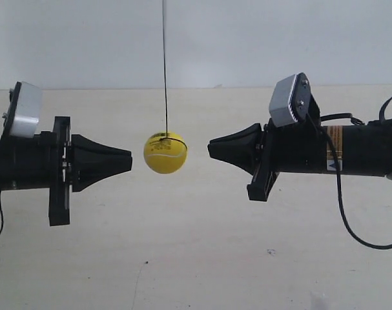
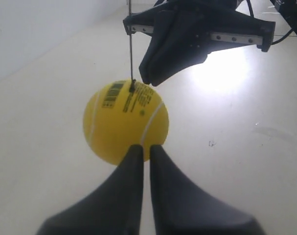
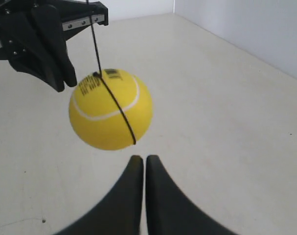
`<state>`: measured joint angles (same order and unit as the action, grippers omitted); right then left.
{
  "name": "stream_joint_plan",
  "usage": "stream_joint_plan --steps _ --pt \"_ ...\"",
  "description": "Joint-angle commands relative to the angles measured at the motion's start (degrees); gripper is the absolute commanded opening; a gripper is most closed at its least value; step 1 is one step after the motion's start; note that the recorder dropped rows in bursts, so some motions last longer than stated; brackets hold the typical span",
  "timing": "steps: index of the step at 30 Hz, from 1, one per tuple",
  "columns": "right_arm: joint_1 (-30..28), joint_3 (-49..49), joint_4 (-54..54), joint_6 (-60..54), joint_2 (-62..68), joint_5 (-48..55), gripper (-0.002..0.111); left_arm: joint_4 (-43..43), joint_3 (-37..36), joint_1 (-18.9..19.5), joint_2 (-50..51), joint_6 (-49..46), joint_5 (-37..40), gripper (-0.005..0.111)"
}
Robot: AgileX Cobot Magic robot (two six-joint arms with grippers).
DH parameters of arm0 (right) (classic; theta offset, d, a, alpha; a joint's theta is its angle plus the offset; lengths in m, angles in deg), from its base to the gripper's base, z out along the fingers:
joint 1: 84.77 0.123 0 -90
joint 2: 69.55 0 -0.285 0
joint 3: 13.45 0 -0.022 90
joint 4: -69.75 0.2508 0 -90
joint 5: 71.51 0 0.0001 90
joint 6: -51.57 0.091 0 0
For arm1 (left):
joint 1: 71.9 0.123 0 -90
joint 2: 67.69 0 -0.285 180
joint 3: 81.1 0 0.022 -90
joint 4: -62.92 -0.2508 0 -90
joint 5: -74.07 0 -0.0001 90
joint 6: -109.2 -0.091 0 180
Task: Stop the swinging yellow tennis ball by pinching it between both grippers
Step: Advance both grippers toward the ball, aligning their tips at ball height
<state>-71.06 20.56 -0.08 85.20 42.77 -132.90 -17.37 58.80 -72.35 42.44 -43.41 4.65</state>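
Note:
The yellow tennis ball (image 1: 165, 153) hangs from a thin black string (image 1: 165, 64) between two horizontal black arm ends. In the wrist views the ball (image 2: 125, 122) (image 3: 109, 110) shows its white seam, black band and printed label. My left gripper (image 1: 130, 161) (image 2: 145, 147) is shut, its cone tip a small gap from the ball's side. The right gripper (image 1: 210, 148) (image 3: 139, 158) is shut too, and stands a wider gap from the ball's other side. Neither tip touches the ball. Each wrist view shows the opposite gripper behind the ball.
A pale tabletop (image 1: 196, 258) lies below, with a white wall (image 1: 247, 39) behind it. A black cable (image 1: 344, 213) loops under the right arm. A grey-white camera box (image 1: 287, 100) sits atop the right arm, and another camera box (image 1: 24, 110) on the left arm.

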Motion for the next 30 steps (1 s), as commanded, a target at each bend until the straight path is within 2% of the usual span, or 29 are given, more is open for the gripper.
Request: stream_joint_plan --steps 1,15,25,30 --pt "0.1 -0.5 -0.5 0.6 0.0 0.4 0.000 -0.7 2.0 -0.2 0.1 1.9 -0.5 0.005" --pt "0.1 -0.9 -0.2 0.3 0.0 0.0 0.000 -0.5 2.3 -0.2 0.3 2.0 -0.5 0.005" --pt "0.1 -0.9 -1.3 1.3 0.0 -1.0 0.000 -0.5 4.7 -4.2 4.8 2.2 -0.5 0.005" --pt "0.1 -0.9 -1.6 1.6 0.0 -1.4 0.000 -1.2 5.4 -4.2 5.2 3.1 -0.5 0.005"
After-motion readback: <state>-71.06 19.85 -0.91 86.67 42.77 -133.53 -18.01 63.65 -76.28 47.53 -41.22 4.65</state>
